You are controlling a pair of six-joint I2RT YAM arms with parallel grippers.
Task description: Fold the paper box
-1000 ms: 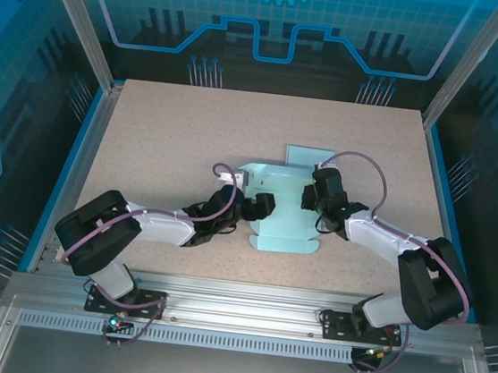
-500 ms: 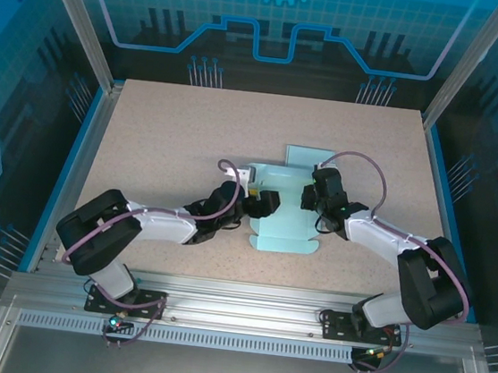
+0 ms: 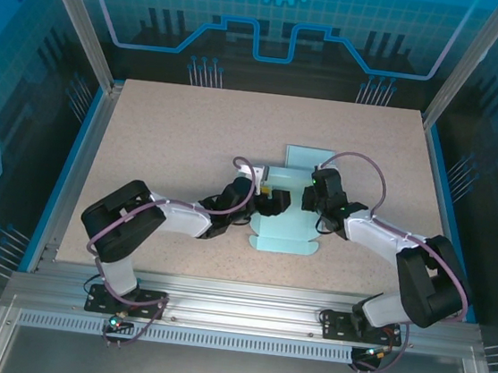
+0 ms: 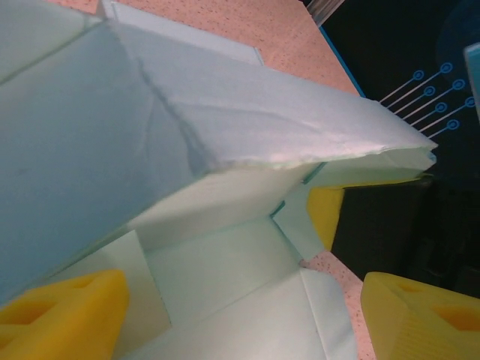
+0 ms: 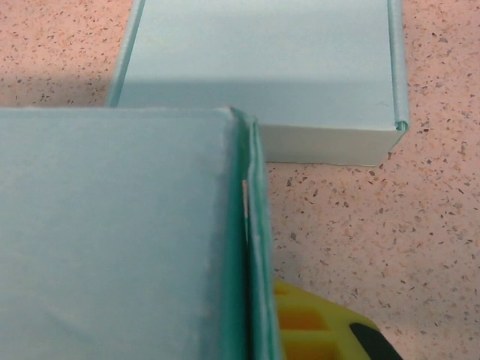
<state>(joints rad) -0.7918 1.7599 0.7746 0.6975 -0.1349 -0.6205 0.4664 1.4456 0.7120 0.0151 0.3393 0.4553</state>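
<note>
Paper box (image 3: 287, 229) sits mid-surface (image 3: 164, 141), between my two arms, partly raised; my left claw (image 3: 272, 200) reaches in from its left side, yellow fingers (image 4: 64, 311) spread wide, a lifted flap (image 4: 247, 112) ahead, nothing pinched; my right claw (image 3: 313, 196) is closed on an upright wall (image 5: 150, 240), one yellow finger (image 5: 311, 326) against it; a flat panel (image 5: 262, 67) lies on the surface beyond.
</note>
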